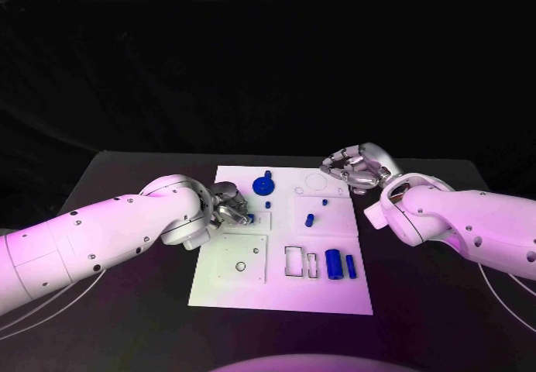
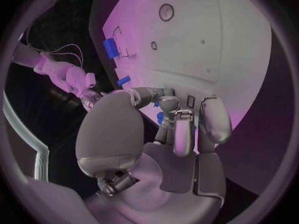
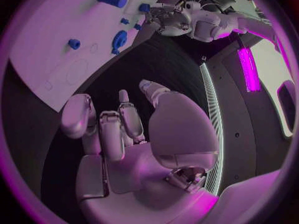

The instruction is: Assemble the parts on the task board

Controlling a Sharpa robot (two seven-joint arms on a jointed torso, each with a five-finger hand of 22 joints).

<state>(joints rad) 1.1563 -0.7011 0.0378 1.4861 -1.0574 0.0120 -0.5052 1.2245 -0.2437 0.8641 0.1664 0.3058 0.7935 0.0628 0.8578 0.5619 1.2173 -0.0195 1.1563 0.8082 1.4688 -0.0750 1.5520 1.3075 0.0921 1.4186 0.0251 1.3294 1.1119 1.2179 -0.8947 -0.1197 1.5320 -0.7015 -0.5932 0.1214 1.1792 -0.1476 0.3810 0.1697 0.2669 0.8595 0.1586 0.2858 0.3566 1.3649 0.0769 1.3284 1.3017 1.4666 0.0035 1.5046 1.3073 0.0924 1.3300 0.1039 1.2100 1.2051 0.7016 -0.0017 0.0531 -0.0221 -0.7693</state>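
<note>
Left hand [image 1: 229,205] pinching small blue part [image 2: 160,118] over board [image 1: 229,291]; right hand [image 1: 359,167] hovering empty, fingers loosely curled; part looking rigid, light, slippery, fingertip grip advised

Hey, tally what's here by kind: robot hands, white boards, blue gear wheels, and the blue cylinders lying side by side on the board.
Hands: 2, left hand and right hand
White board: 1
Blue gear wheel: 1
Blue cylinders: 2, thick cylinder and thin cylinder
Total: 6

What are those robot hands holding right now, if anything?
Right robot hand holds nothing. Left robot hand touches a small blue part with its fingertips; a real hold cannot be told.
</note>
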